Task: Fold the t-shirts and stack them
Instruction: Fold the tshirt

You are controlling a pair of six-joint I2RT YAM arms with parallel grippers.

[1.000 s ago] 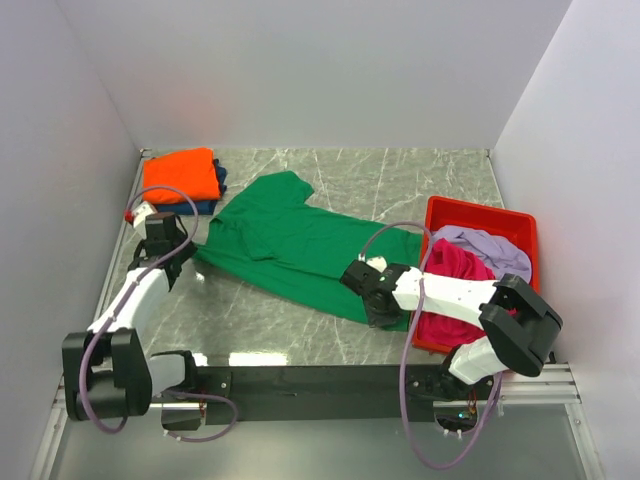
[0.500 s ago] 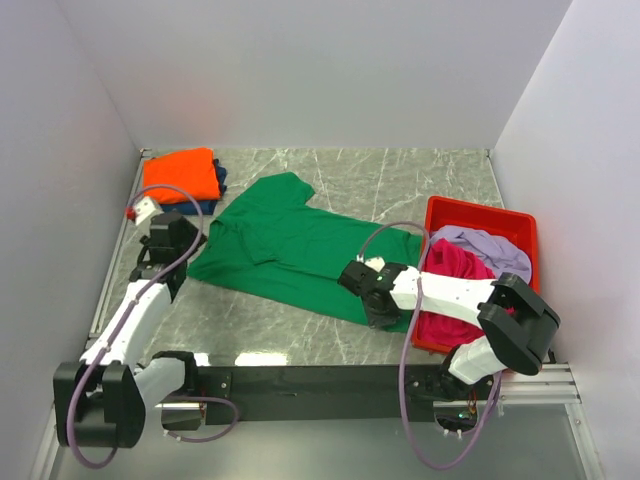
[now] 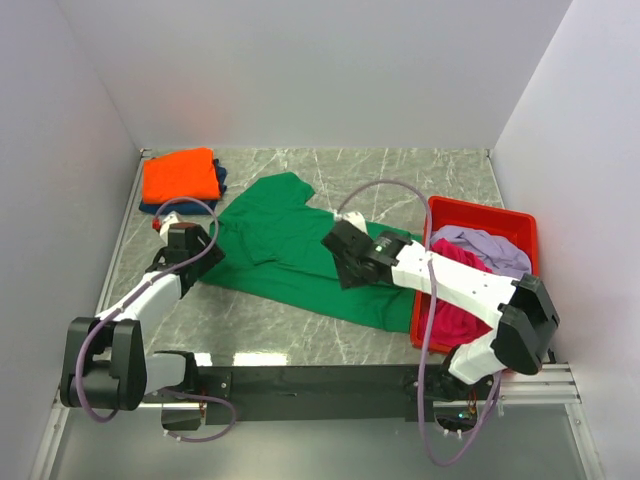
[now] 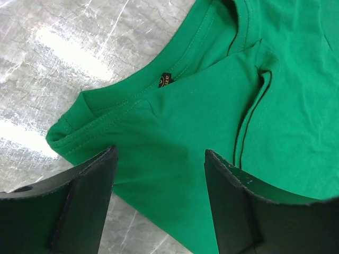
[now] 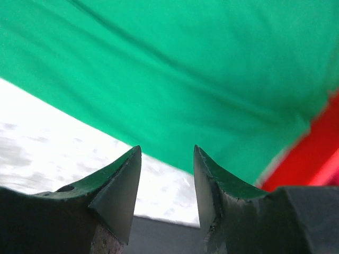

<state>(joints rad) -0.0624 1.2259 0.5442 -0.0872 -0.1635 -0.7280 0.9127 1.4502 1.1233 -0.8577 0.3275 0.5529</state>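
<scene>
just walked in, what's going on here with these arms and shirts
Two robot arms are folding t-shirts. A bright green cloth t-shirt lies spread on the grey marbled table. The left gripper hangs over its collar end and the right gripper over its middle, both open, holding nothing. A folded orange t-shirt sits on a navy blue one in the far left corner. A magenta shirt and a pale lilac shirt lie crumpled in the red plastic bin.
</scene>
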